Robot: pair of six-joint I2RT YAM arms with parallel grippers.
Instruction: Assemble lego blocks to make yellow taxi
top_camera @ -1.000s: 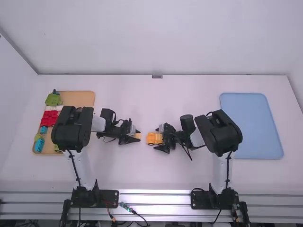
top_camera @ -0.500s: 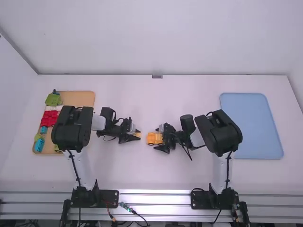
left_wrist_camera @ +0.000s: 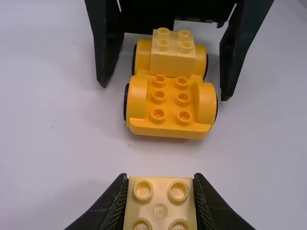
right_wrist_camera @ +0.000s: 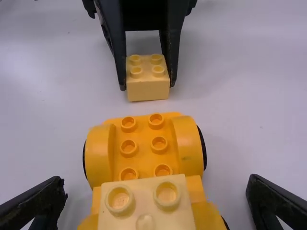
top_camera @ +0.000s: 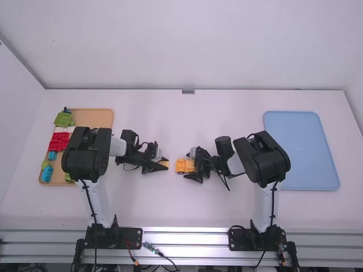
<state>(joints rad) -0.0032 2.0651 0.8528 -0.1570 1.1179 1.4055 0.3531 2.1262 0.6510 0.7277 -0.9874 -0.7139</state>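
From the left, see the left pincer (top_camera: 161, 164) clamped on a loose block (right_wrist_camera: 147, 90), left of the bench's (top_camera: 170, 207) middle. Points studs up, with a squarish top and so no clear long axis there. Looks pale yellow and smooth, topped by four round studs in two pairs. Next, find the car base (left_wrist_camera: 170, 129) near the middle of the bench, between the two pincers, apart from the loose block. Runs lengthwise from left to right, bare studded end toward the left pincer, block-topped end toward the right. Looks orange-yellow, with rounded fenders (left_wrist_camera: 137, 98), black wheels, six bare studs, and a paler four-stud block (left_wrist_camera: 172, 64) mounted on top. Last, see the right pincer (top_camera: 190, 166) spread wide around that block-topped end, with room on both sides.
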